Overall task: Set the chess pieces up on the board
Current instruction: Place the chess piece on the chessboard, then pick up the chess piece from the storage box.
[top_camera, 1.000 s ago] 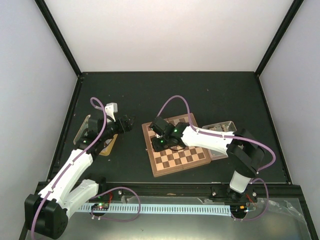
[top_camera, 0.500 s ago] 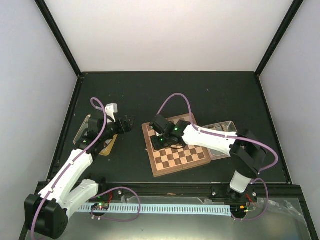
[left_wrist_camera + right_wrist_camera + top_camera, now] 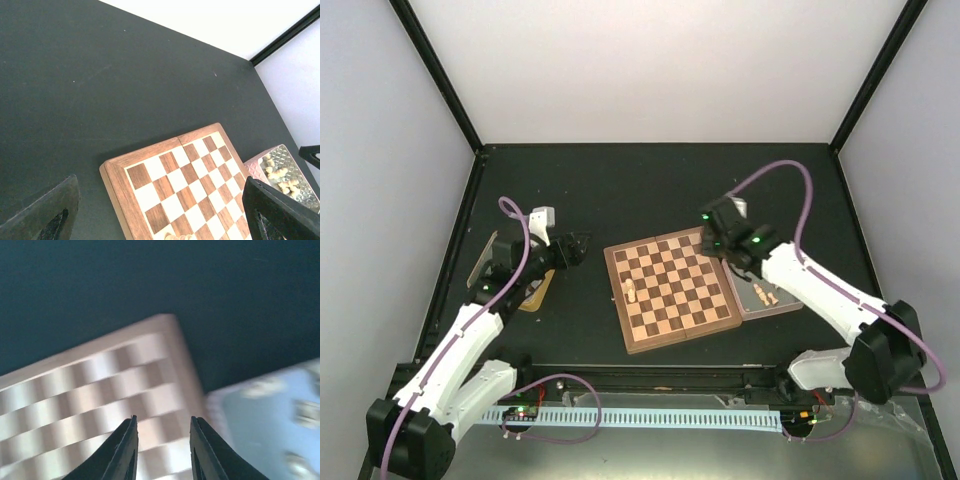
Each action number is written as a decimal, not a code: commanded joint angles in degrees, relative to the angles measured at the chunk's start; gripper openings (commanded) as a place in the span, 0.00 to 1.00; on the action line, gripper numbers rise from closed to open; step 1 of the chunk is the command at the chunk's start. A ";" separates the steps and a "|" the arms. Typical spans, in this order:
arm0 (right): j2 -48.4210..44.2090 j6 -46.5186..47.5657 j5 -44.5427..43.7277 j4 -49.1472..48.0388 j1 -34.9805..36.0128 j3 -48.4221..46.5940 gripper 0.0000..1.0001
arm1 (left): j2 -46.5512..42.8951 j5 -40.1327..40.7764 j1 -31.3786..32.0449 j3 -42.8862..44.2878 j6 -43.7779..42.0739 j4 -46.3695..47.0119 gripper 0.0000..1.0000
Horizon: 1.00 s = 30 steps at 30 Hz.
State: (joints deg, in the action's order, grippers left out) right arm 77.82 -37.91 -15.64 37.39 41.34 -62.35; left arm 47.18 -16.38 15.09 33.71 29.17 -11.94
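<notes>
Both grippers empty, two pale pieces on the board

The board (image 3: pixel 675 300) lies flat near the middle of the dark table (image 3: pixel 650 180), turned slightly askew. Two pale tan chess pieces (image 3: pixel 631 293) stand close together on its left side, near the rim. More pale pieces (image 3: pixel 765 295) lie in the silver tray (image 3: pixel 790 300), which sits just beside the board's right edge.

The left gripper (image 3: pixel 582 243) hangs above the table to the left of the board, apart from it. In the left wrist view its fingers (image 3: pixel 45 215) are spread wide with nothing between them.

The right gripper (image 3: pixel 713 240) is over the board's far right corner, next to the tray. In the blurred right wrist view its fingers (image 3: pixel 127 450) are parted by a narrow gap and grip nothing
</notes>
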 commanded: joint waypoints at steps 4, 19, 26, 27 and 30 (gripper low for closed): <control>-7.27 -1.91 -5.48 3.55 -20.72 13.61 0.29 | -1.04 -1.41 0.27 1.26 -1.35 1.80 0.91; -1.51 2.55 -2.04 1.27 -35.80 19.38 0.27 | 0.24 -1.32 0.29 1.16 -0.96 1.97 0.91; -0.21 2.48 0.55 -0.22 -37.05 20.92 0.22 | 1.05 -1.35 0.29 1.22 -0.77 2.28 0.91; 0.01 2.49 0.74 -0.52 -37.13 21.07 0.19 | 1.07 -1.37 0.29 1.26 -0.78 2.25 0.91; 0.27 2.61 0.80 -1.05 -37.12 21.21 0.13 | 0.94 -1.36 0.31 1.18 -0.78 2.18 0.91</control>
State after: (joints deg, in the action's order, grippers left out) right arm 77.34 -35.73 -14.85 37.98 4.71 -41.63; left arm 48.12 -16.88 15.09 33.71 28.91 -11.62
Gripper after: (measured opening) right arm 0.161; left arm 0.907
